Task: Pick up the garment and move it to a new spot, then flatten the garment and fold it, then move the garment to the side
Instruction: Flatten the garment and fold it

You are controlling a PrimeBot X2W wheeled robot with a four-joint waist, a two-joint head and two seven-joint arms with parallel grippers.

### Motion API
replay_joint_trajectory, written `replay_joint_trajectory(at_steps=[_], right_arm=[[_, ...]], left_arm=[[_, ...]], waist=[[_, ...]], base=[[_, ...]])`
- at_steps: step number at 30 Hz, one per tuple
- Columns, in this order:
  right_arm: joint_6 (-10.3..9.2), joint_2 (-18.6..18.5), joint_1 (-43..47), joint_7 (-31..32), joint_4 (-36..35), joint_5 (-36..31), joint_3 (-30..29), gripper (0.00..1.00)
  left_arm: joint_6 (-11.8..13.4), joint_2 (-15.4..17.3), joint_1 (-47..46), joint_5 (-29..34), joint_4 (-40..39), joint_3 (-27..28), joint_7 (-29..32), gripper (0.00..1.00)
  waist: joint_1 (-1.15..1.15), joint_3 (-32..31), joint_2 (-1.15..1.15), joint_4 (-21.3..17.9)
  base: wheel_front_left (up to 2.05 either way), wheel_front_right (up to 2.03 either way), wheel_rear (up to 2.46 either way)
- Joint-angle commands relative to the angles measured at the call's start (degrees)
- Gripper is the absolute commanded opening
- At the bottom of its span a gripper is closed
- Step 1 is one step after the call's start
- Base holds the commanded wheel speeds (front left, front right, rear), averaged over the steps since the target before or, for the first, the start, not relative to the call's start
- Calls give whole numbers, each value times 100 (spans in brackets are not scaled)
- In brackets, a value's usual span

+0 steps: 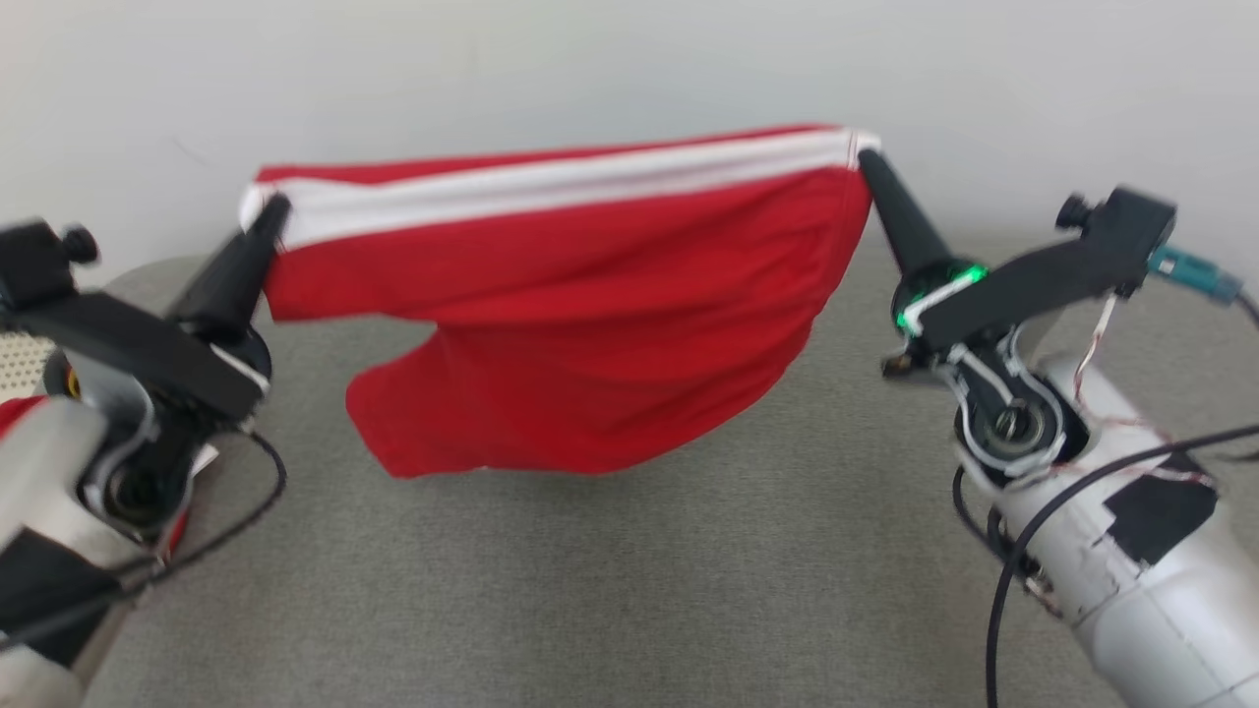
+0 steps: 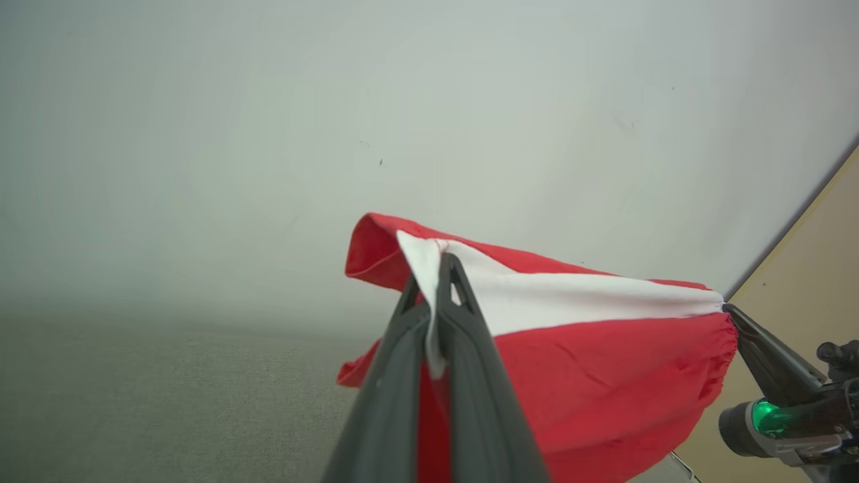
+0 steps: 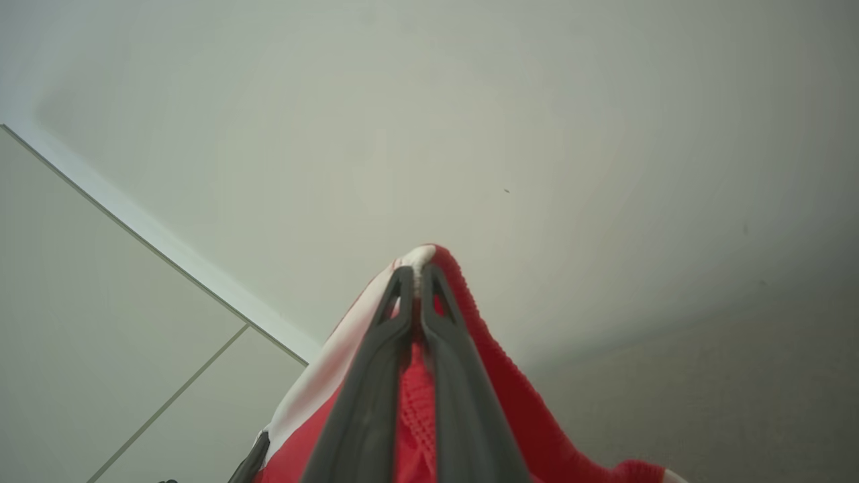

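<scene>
The left hand [image 1: 268, 218] and the right hand [image 1: 868, 165] each clench one end of the white-striped edge of the red garment [image 1: 590, 305], which hangs spread between them above the grey bench [image 1: 689, 590]. Step in hand: transfer. The next move likely requires lowering both hands evenly to lay it flat.

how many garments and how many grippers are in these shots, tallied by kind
garments: 2, the held red one with a white stripe and another partly seen at the left edge
grippers: 2, the left gripper and the right gripper, each shut on an end of the held garment
total: 4
</scene>
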Motion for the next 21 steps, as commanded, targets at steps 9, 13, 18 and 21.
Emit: replay_joint_trajectory(at_steps=[9, 13, 18, 21], right_arm=[[1, 145, -1163, 110, 424, -137, -72, 0], [1, 298, -1845, 148, 929, -404, 12, 0], [1, 394, -2765, -28, 1766, -767, -41, 0], [0, 414, -3166, -69, 2027, -923, -32, 0]], left_arm=[[-1, 91, -1060, -649, 243, 130, 663, 0], [-2, 58, -1606, -560, 616, 96, 897, 0], [0, 24, -2358, -271, 1072, 35, 825, 0], [1, -64, -2733, -158, 1127, 53, 648, 0]], waist=[[1, 64, 1, -371], [1, 548, 1, -437], [1, 1350, 1, -417], [1, 1801, 1, -385]], base=[[0, 0, 0], [0, 0, 0], [0, 0, 0], [0, 0, 0]])
